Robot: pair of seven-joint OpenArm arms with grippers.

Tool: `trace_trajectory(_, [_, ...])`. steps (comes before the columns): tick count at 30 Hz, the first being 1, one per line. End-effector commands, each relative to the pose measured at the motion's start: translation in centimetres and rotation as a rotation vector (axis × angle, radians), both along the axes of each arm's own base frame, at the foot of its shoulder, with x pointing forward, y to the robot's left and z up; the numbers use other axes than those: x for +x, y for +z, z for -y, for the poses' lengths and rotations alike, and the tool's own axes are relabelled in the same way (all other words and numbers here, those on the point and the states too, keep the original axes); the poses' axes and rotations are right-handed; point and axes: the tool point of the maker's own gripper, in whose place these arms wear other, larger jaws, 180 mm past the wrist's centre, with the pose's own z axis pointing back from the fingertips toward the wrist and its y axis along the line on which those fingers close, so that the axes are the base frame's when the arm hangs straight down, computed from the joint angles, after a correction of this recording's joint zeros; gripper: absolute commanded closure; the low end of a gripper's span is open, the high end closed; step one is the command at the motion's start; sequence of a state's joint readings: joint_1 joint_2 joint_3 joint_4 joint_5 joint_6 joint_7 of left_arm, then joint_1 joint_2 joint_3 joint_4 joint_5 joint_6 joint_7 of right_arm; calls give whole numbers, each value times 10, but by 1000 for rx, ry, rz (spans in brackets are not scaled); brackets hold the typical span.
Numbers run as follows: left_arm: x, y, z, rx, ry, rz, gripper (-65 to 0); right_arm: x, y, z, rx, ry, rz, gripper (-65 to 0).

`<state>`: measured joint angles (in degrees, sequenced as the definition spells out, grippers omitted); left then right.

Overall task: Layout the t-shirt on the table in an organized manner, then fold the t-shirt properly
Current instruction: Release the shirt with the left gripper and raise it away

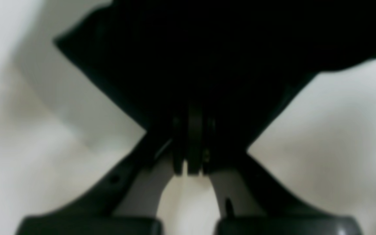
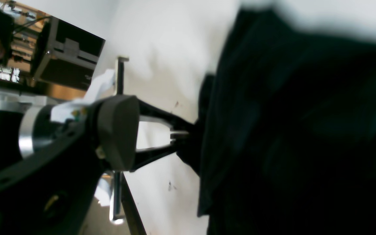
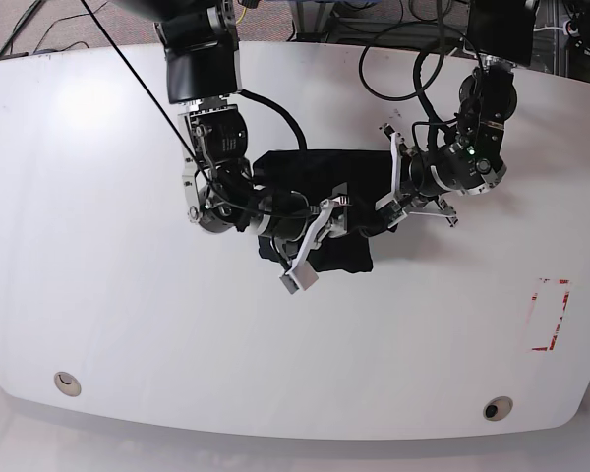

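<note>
Base view: two robot arms meet over a black t-shirt point(image 3: 320, 211) lying in a compact dark bundle near the middle of the glossy white bench point(image 3: 98, 324), well apart from the red dashed rectangle point(image 3: 549, 315) marked toward one end. The left gripper point(image 3: 374, 224), on the right of this view, has its jaws closed tight on the bundle's edge; its own wrist camera shows the two arms of the jaws meeting at a point buried in black cloth. The right gripper point(image 3: 310, 251), on the left of this view, reaches over the shirt with its pale fingers standing apart over the bundle's near edge; whether it has any cloth between them cannot be told, as its wrist camera is filled with blurred dark fabric and shows only the other arm's pinch.

By the look of things the job is at an early stage. The shirt occupies only a small patch of the bench, with no sleeves, collar or hem to be made out, so it appears bunched rather than spread. Laying it flat and square seemingly remains to be done, and the folding proper would follow. Two round grommets point(image 3: 67, 382) sit untouched along the near edge.
</note>
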<state>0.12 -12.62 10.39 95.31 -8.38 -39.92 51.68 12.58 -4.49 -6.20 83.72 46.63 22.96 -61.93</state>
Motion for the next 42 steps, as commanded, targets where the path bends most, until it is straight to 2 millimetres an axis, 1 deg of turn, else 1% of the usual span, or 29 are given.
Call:
trace_trajectory(1, [12, 25, 6, -15, -16, 77, 0, 12, 24, -1, 39, 0, 67, -476])
trace_trajectory(4, [20, 44, -1, -12, 7, 135, 0, 13, 20, 8, 15, -5, 69, -476])
trace_trajectory(7, [26, 58, -11, -4, 39, 174, 0, 14, 18, 11, 6, -6, 70, -476])
trace_trajectory(11, [35, 75, -32, 15, 103, 219, 0, 15, 14, 20, -16, -8, 73, -474])
trace_trajectory(12, [36, 77, -35, 17, 110, 225, 0, 15, 14, 21, -19, -8, 73, -474])
trace_trajectory(13, [39, 83, -42, 20, 132, 245, 0, 15, 13, 23, -25, -9, 78, -474])
trace_trajectory(15, [42, 88, -50, 22, 157, 261, 0, 16, 18, 24, -24, -11, 93, -474])
trace_trajectory(20, [53, 105, -87, 61, 233, 309, 0, 16, 25, 27, -40, 0, 120, -474])
trace_trajectory(22, [56, 111, -100, 76, 261, 327, 0, 16, 31, 27, -40, 3, 140, -474])
trace_trajectory(26, [58, 121, -128, 106, 316, 351, 0, 17, 39, 28, -45, 6, 168, -477])
trace_trajectory(27, [59, 126, -140, 115, 344, 365, 0, 18, 40, 29, -51, 5, 175, -477])
trace_trajectory(28, [61, 129, -143, 115, 354, 373, 0, 18, 40, 30, -54, 5, 178, -477])
trace_trajectory(30, [64, 140, -158, 119, 397, 401, 0, 21, 40, 38, -78, -1, 190, -476])
trace_trajectory(33, [64, 145, -169, 122, 432, 414, 0, 23, 37, 48, -100, -8, 194, -474])
trace_trajectory(37, [63, 151, -185, 140, 464, 428, 0, 34, 46, 67, -125, -43, 229, -474])
trace_trajectory(42, [61, 153, -192, 153, 475, 430, 0, 40, 48, 88, -153, -73, 240, -474])
